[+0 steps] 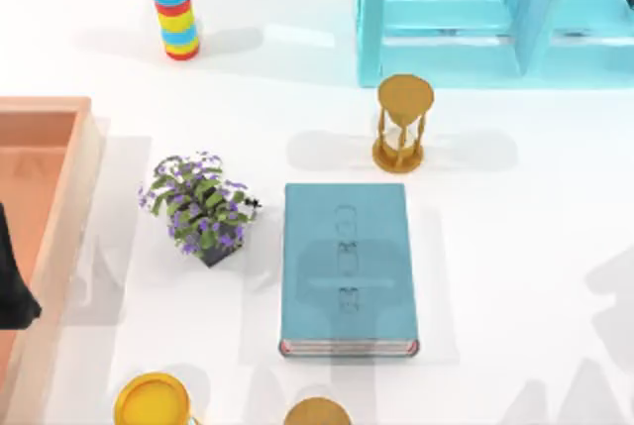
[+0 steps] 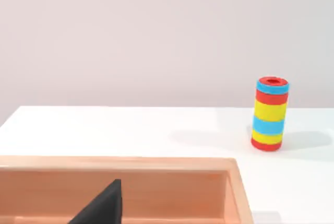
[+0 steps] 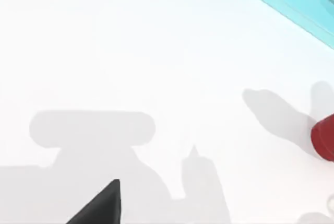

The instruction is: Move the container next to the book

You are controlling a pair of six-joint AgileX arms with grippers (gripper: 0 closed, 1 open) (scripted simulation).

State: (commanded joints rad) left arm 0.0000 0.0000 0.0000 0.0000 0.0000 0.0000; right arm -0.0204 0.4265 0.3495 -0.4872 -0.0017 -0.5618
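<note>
White glossy surface (image 1: pixel 515 247) carries the book (image 1: pixel 347 266) at its middle: you see a thick teal hardcover slab, faintly embossed, lying flat with its white page edges showing. A leafy purple-flowered potted plant (image 1: pixel 201 209) stands just beside it on the left, and a wooden hourglass (image 1: pixel 403 124) stands behind it. Your left end effector (image 1: pixel 12 291) hangs over the smooth orange-tan wooden tray (image 1: pixel 74 187); apart or together, you cannot tell

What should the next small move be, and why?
Probably keep the left end effector still over the wooden tray and ease the right one along; it could be what needs moving, though I can't confirm.
</note>
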